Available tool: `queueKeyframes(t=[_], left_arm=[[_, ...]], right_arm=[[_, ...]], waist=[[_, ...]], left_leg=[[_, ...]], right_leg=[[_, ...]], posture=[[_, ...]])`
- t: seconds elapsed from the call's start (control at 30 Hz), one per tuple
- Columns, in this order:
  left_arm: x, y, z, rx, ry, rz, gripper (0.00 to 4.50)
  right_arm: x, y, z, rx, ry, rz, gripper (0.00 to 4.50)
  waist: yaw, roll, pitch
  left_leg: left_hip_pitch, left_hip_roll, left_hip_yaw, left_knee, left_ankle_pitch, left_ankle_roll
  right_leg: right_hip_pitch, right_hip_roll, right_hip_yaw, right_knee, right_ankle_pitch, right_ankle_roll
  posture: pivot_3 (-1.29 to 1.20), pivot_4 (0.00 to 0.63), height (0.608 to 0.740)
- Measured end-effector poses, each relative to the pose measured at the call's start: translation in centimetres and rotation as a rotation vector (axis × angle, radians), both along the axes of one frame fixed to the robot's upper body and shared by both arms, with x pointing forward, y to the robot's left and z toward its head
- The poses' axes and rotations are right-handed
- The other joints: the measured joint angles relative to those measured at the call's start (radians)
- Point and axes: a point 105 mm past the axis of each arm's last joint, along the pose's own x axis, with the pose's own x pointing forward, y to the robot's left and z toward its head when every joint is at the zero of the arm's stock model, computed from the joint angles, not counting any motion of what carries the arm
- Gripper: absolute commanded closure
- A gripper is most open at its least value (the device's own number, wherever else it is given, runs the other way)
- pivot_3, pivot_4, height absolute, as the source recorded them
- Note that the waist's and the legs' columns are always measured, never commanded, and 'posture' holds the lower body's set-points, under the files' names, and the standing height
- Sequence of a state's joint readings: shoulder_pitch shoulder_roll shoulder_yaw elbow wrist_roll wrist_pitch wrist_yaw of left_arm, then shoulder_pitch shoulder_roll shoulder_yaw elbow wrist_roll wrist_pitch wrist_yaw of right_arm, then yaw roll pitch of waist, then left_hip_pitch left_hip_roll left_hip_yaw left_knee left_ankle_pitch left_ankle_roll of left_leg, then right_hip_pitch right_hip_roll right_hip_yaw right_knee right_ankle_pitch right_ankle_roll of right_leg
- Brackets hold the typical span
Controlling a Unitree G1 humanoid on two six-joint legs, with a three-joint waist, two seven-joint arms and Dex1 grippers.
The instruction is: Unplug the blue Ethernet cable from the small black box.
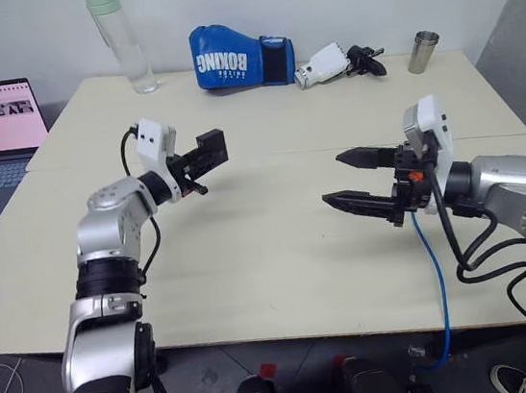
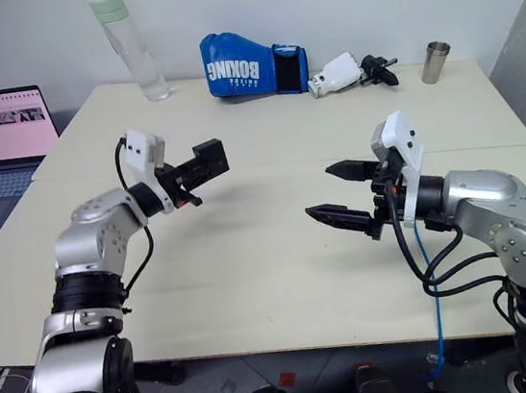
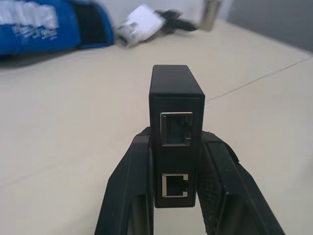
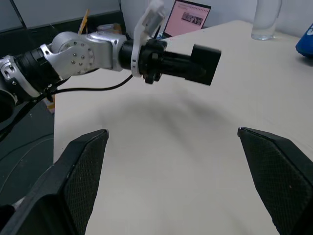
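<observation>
While the left claw (image 3: 173,196) clamps the small black box (image 3: 175,127), showing vacant ports, the right claw (image 1: 353,178) gapes.

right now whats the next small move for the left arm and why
Probably lower the small black box onto the table. The left gripper holds it in the air with both ports empty, and the blue Ethernet cable hangs off the table edge under the open right gripper, so the unplugging looks done.

Even, bright indoor light; soft shadows lie on the table (image 1: 279,243); the glove (image 3: 44,24) is out of focus.
</observation>
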State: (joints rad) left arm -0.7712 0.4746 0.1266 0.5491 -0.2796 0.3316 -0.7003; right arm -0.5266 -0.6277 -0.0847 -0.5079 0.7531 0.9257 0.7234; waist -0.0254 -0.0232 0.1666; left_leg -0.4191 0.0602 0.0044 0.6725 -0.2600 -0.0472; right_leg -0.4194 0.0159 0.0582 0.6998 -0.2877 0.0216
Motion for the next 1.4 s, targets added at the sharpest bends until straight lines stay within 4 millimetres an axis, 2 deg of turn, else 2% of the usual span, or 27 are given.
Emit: queueKeyframes(t=[0.13, 0.3, 0.37, 0.4, 0.5, 0.77, 0.83, 0.87, 1.0, 1.07, 1.13, 1.17, 1.23, 1.3, 1.4], left_arm=[[0.6, 0.8, -2.8, -0.014, 0.013, 0.14, 3.7], [0.7, 0.9, -5.1, -0.026, 0.007, 0.214, 3.7], [0.8, 1.4, -6.1, -0.019, 0.01, 0.249, 3.0], [0.8, 1.4, -6.1, -0.017, 0.004, 0.255, 2.95], [0.8, 1.9, -7.4, -0.005, 0.029, 0.281, 2.31], [0.8, 2.0, -7.4, -0.006, 0.022, 0.258, 0.49], [0.7, 2.1, -7.3, -0.008, 0.025, 0.249, 0.1], [0.7, 2.2, -7.3, -0.009, 0.029, 0.244, 0.05], [0.6, 2.7, -6.3, 0.004, 0.03, 0.206, 0.05], [0.1, 3.7, -4.8, 0.032, 0.022, 0.163, 0.05], [-0.7, 5.5, -2.7, 0.089, 0.017, 0.123, 0.05], [-1.3, 6.4, -1.5, 0.115, 0.017, 0.1, 0.05], [-3.0, 6.6, 0.3, 0.162, 0.031, -0.012, 0.05], [-4.5, 6.4, 1.0, 0.198, 0.072, -0.119, 0.05], [-7.0, 7.1, 2.1, 0.268, 0.173, -0.254, 0.05]], right_arm=[[0.0, 0.7, -0.5, -0.01, -0.02, 0.019, 0.02], [0.3, 0.7, -1.1, -0.02, -0.023, 0.017, 0.02], [0.4, 0.6, -1.4, -0.019, -0.015, 0.014, 0.0], [0.5, 0.5, -1.4, -0.021, -0.014, 0.013, 0.0], [0.5, 0.5, -1.5, -0.027, -0.016, 0.016, 0.0], [0.5, 0.1, -1.9, -0.046, -0.003, 0.003, 0.0], [0.5, 0.0, -2.0, -0.049, 0.0, 0.001, 0.0], [0.5, 0.0, -2.0, -0.05, 0.002, 0.001, 0.0], [0.5, -0.3, -2.3, -0.064, 0.009, -0.007, 0.0], [0.5, -1.2, -2.8, -0.092, 0.033, -0.028, 0.0], [0.6, -2.9, -3.2, -0.151, 0.057, -0.077, 0.0], [0.7, -4.0, -3.2, -0.169, 0.066, -0.109, 0.0], [0.9, -5.7, -3.0, -0.197, 0.083, -0.159, 0.0], [0.6, -6.8, -2.9, -0.231, 0.093, -0.178, 0.0], [0.2, -9.4, -2.9, -0.301, 0.142, -0.214, 0.0]], waist=[[0.0, 0.0, 0.0], [0.0, 0.0, 0.0], [0.0, 0.0, 0.0], [0.0, 0.0, 0.0], [-0.001, 0.0, 0.0], [-0.001, 0.0, 0.0], [-0.001, 0.0, 0.0], [-0.001, 0.0, 0.0], [-0.001, 0.0, 0.0], [-0.002, 0.0, 0.0], [-0.002, 0.0, 0.0], [-0.002, 0.0, 0.0], [-0.003, 0.0, 0.0], [-0.002, 0.0, 0.0], [-0.001, 0.0, 0.0]], left_leg=[[-0.001, 0.0, -0.001, 0.002, 0.0, 0.0], [-0.001, 0.0, -0.002, 0.003, 0.0, 0.0], [-0.001, 0.0, -0.002, 0.002, 0.0, 0.0], [-0.001, 0.0, -0.002, 0.002, 0.0, 0.0], [-0.001, 0.0, -0.003, 0.002, 0.0, 0.0], [0.001, 0.0, -0.005, 0.003, 0.0, 0.0], [0.001, 0.0, -0.006, 0.003, 0.0, 0.0], [0.001, 0.0, -0.006, 0.003, 0.0, 0.0], [0.001, 0.0, -0.007, 0.003, 0.0, 0.0], [0.0, 0.001, -0.007, 0.002, 0.0, 0.0], [0.001, 0.001, -0.007, 0.002, 0.0, 0.0], [0.001, 0.001, -0.007, 0.002, 0.0, 0.0], [0.002, 0.001, -0.007, 0.002, 0.0, 0.0], [0.002, 0.001, -0.007, 0.002, 0.0, 0.0], [0.003, 0.001, -0.008, 0.002, 0.0, 0.0]], right_leg=[[0.0, 0.0, -0.001, 0.001, 0.0, 0.0], [0.001, 0.0, -0.002, 0.001, 0.0, 0.0], [0.001, 0.0, -0.003, 0.001, 0.0, 0.0], [0.001, 0.0, -0.003, 0.001, 0.0, 0.0], [0.001, 0.0, -0.004, 0.001, 0.0, 0.0], [0.005, 0.0, -0.007, 0.0, 0.0, 0.0], [0.005, 0.0, -0.007, 0.0, 0.0, 0.0], [0.005, 0.0, -0.008, 0.0, 0.0, 0.0], [0.006, 0.0, -0.009, -0.001, 0.0, 0.0], [0.006, 0.0, -0.009, -0.001, 0.0, 0.0], [0.006, 0.0, -0.009, -0.001, 0.0, 0.0], [0.006, 0.0, -0.009, -0.001, 0.0, 0.0], [0.006, 0.0, -0.009, -0.001, 0.0, -0.001], [0.007, 0.0, -0.01, -0.001, -0.001, -0.001], [0.008, 0.0, -0.011, -0.002, -0.001, -0.002]], posture=[[0.0, 0.15, 0.74], [0.0, 0.15, 0.74], [0.0, 0.15, 0.74], [0.0, 0.15, 0.74], [0.0, 0.15, 0.74], [0.0, 0.15, 0.74], [0.0, 0.15, 0.74], [0.0, 0.15, 0.74], [0.0, 0.15, 0.74], [0.0, 0.15, 0.74], [0.0, 0.15, 0.74], [0.0, 0.15, 0.74], [0.0, 0.15, 0.74], [0.0, 0.15, 0.74], [0.0, 0.15, 0.74]])
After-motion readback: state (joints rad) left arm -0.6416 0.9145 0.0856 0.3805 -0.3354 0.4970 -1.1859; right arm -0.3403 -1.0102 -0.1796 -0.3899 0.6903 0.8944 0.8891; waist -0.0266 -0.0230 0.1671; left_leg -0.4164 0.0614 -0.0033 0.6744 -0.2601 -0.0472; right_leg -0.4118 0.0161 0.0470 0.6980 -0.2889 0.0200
